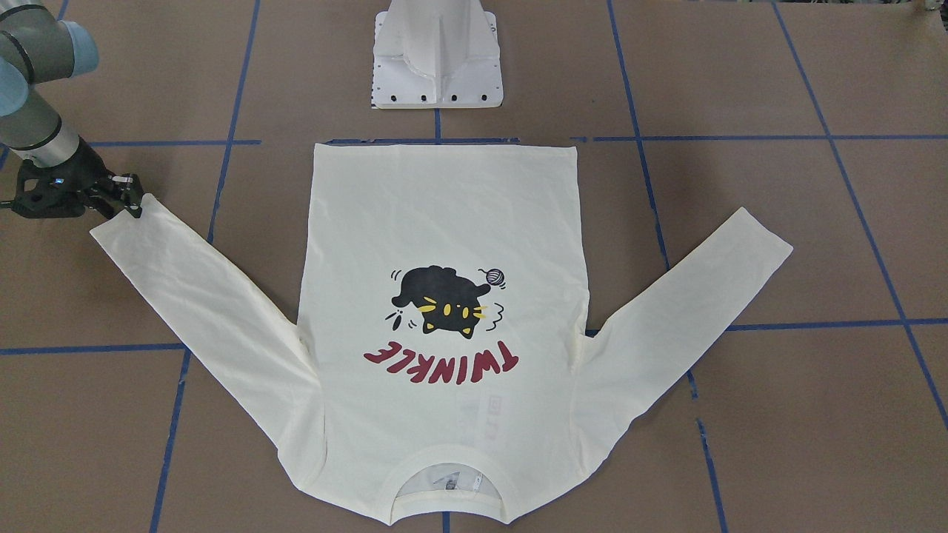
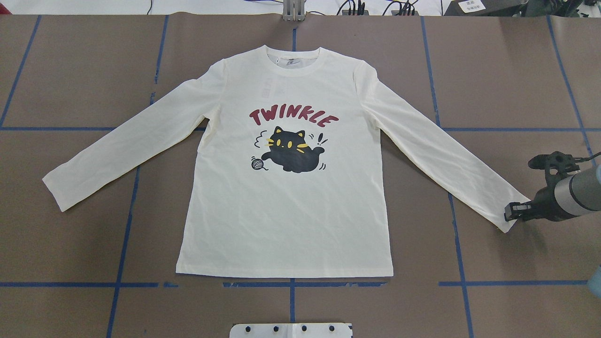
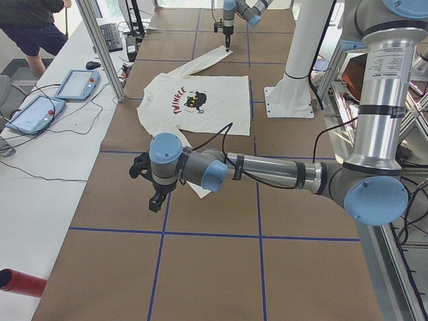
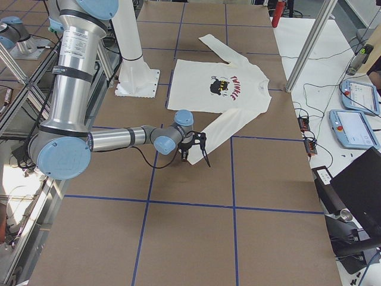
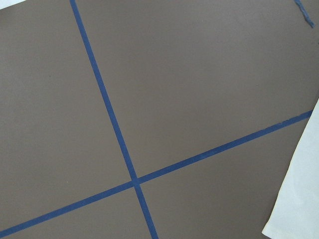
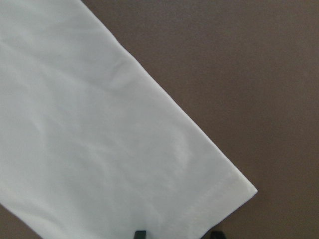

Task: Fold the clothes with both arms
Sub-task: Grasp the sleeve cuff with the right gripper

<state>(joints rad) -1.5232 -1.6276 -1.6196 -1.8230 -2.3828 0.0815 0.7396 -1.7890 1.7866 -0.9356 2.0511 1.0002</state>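
Note:
The cream long-sleeved T-shirt [image 2: 286,206] lies flat on the brown table, cat and "TWINKLE" print up, both sleeves spread out; it also shows in the front view [image 1: 444,222]. My right gripper [image 2: 512,213] is half open and closing at the cuff of the sleeve on my right [image 2: 497,211], its fingertips [image 6: 141,233] low over the cuff end [image 6: 199,199]. My left gripper [image 3: 155,202] hangs above the table just beyond the other cuff [image 3: 200,190], whose edge shows in the left wrist view [image 5: 299,199]. I cannot tell whether it is open or shut.
The white pedestal base [image 1: 437,59] stands at the shirt's hem side. Blue tape lines [image 2: 291,284] grid the table. A side bench with tablets [image 3: 40,110] and a red cylinder [image 3: 20,282] lies beyond the collar side, with a person [image 3: 33,27] nearby.

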